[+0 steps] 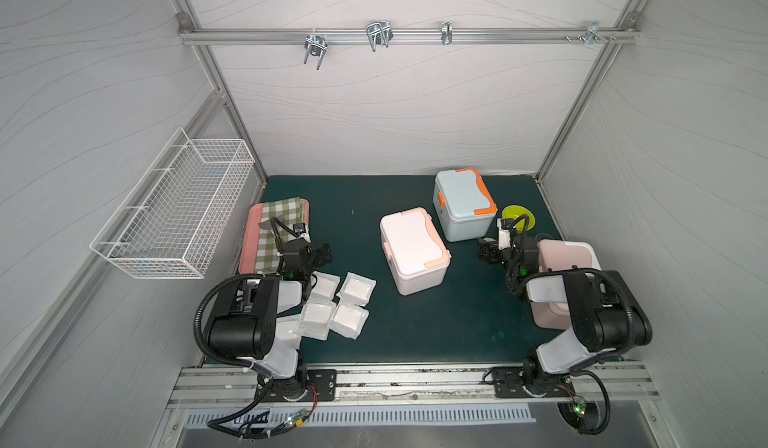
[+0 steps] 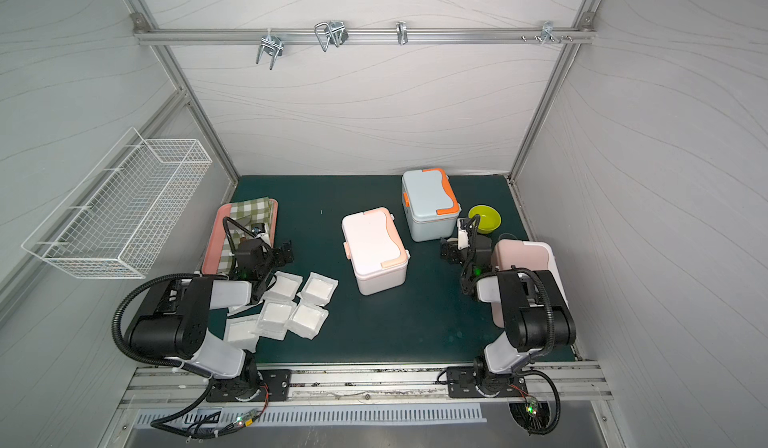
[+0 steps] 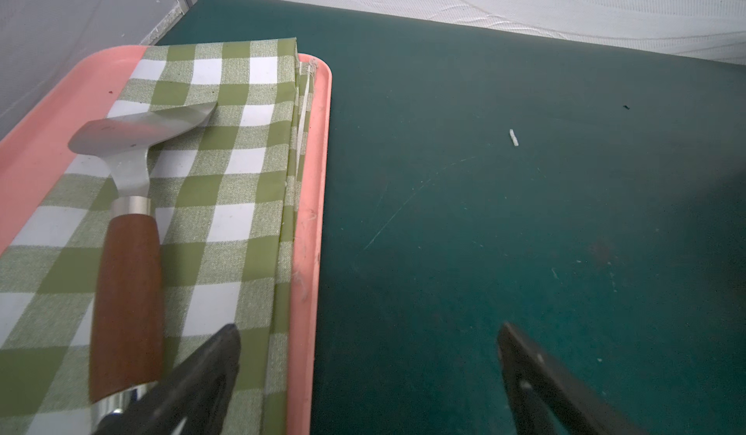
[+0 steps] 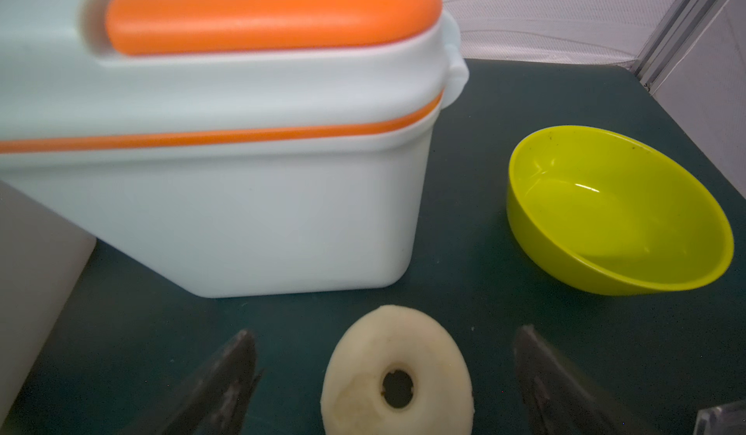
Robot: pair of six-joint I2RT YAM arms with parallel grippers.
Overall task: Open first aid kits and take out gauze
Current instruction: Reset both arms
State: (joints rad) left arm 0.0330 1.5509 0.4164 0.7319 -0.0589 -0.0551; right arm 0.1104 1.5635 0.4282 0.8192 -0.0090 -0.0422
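Three first aid kits stand on the green mat. The white one with peach trim [image 1: 413,250] [image 2: 374,250] is in the middle with its lid down. Behind it, the light blue one with orange trim [image 1: 463,203] [image 2: 430,203] [image 4: 242,170] is also closed. The pale pink one [image 1: 552,254] [image 2: 509,259] is at the right, largely hidden under my right arm. Several gauze pads [image 1: 355,288] [image 2: 318,288] lie loose at the front left. My left gripper [image 1: 322,254] [image 2: 284,252] [image 3: 367,330] is open and empty over the tray's edge. My right gripper [image 1: 486,252] [image 2: 448,252] [image 4: 386,332] is open, facing the blue kit.
A pink tray [image 1: 253,234] [image 3: 319,170] holds a checked cloth [image 3: 226,170] and a wooden-handled spatula [image 3: 129,291]. A green bowl [image 1: 517,215] [image 4: 617,211] sits right of the blue kit. A cream ring [image 4: 397,372] lies on the mat between my right fingers. A wire basket [image 1: 174,213] hangs on the left wall.
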